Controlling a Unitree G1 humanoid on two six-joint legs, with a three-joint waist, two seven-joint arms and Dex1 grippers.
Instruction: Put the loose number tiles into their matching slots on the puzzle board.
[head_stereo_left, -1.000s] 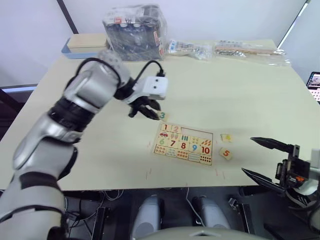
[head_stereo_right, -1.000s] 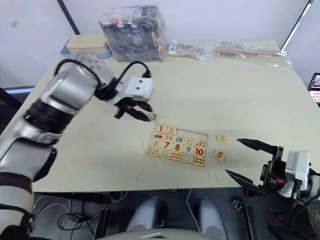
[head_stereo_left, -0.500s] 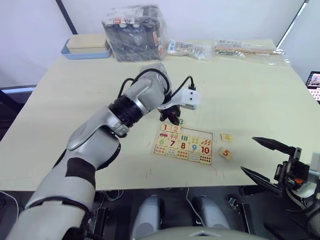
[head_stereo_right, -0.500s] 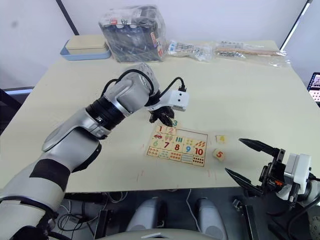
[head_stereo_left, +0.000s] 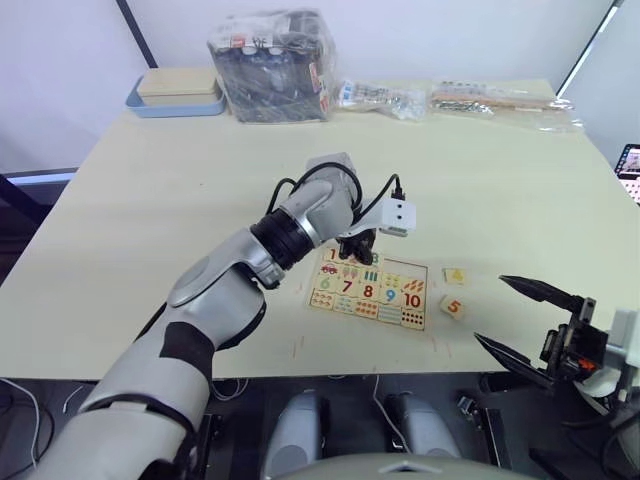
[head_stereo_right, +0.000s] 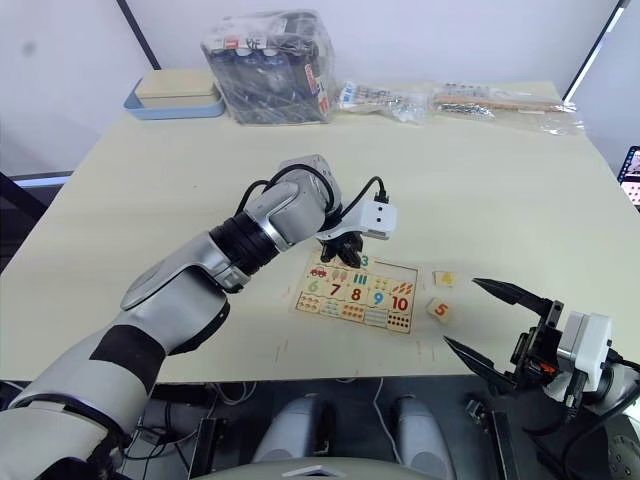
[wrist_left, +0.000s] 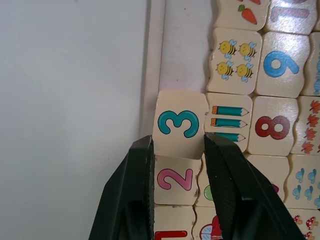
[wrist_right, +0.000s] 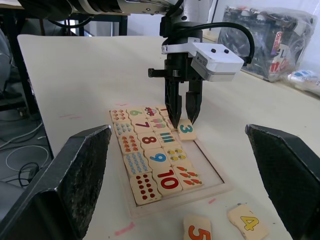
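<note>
My left claw pinched 3 tile above puzzle board, top row. Tile sat tilted, near edge overlapping seated 2 tile, far part over empty slot. Judged: slot lay straight below and slightly right of tile; small shift right, then lower flat. 4 tile and 5 tile lay loose on counter right of board. My right claw hung spread near them, nearer arm for both.

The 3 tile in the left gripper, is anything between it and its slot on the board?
Nothing visible blocks it. The left gripper holds the 3 tile over the puzzle board, right beside the seated 2 tile. The bare top-row recess beyond it holds no other tile.
</note>
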